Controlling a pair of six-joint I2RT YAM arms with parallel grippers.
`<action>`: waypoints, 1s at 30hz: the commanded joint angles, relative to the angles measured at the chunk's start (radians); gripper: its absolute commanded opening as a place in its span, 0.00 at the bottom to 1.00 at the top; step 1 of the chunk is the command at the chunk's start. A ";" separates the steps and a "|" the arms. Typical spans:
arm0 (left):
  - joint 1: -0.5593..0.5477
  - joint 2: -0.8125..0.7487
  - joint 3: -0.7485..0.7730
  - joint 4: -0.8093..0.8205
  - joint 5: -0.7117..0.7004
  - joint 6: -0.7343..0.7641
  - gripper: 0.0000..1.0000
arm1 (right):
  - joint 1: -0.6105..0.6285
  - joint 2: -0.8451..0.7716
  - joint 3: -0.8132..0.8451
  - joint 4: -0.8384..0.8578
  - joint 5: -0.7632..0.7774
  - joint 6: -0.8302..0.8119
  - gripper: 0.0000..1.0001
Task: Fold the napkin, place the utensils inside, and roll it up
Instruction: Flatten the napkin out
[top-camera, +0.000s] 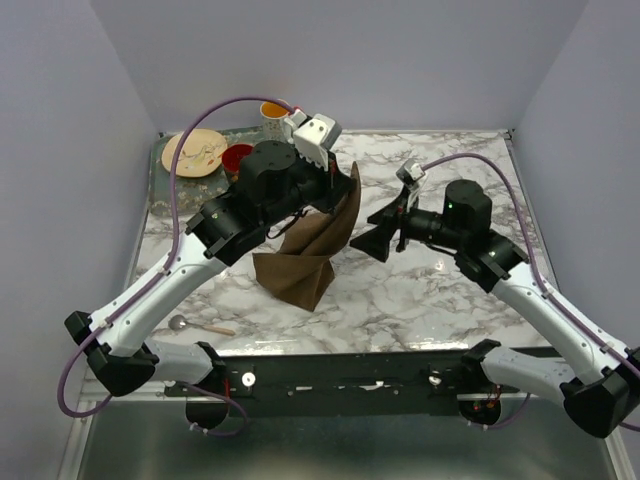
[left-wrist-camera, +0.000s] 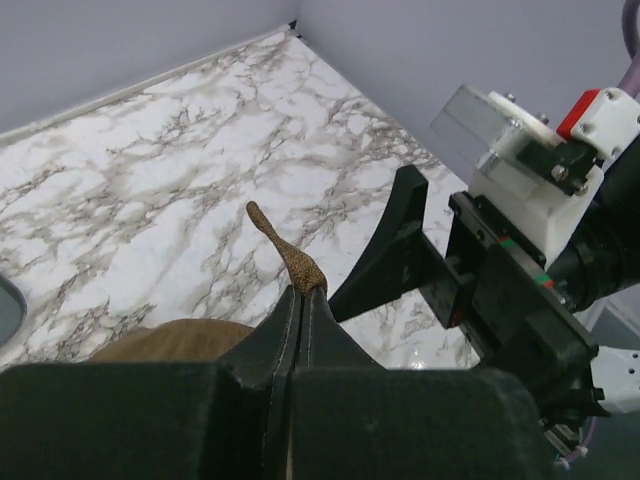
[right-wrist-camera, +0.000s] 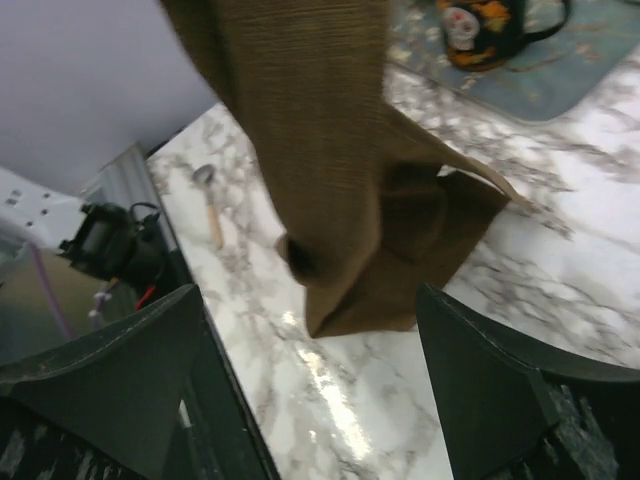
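From above, the left tool (top-camera: 340, 188) is clamped shut on one corner of the plain dark brown cloth napkin (top-camera: 318, 250). It holds the cloth up over the middle of the white marbled desk (top-camera: 440, 310), so the fabric hangs twisted with its lower end crumpled on the surface. The right tool (top-camera: 377, 242) hovers just beside the hanging cloth, jaws spread wide and nothing in them. The small spoon with a silver metal bowl and slim pale handle (top-camera: 197, 325) lies well apart at the near left edge, by the left arm's base. From the left wrist, the two black fingers (left-wrist-camera: 282, 335) meet tight on the fabric, and only a thin tip of the corner pokes out past them; one finger of the right tool stands close by. From the right wrist, its own fingers sit far apart at the edges of the view. The napkin dangles ahead of them, touching neither, and slumps over itself at the bottom. A dark painted mug (right-wrist-camera: 480, 30) sits on a blue-grey mat (right-wrist-camera: 570, 75) beyond. To my eye the fold is the step in hand and is barely started. The next move calls for the right tool to close on a free corner or edge, so the cloth can be spread, laid flat and doubled before the spoon goes in.
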 joint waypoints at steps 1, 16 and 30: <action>-0.002 -0.031 0.056 -0.017 0.022 -0.008 0.00 | 0.138 0.046 -0.041 0.277 0.050 0.194 0.99; -0.002 0.073 0.385 -0.056 -0.093 0.107 0.00 | 0.298 0.264 0.078 0.190 0.282 0.340 0.25; -0.002 -0.102 0.401 0.052 -0.568 0.406 0.00 | 0.353 0.230 0.443 -0.262 0.010 0.064 0.01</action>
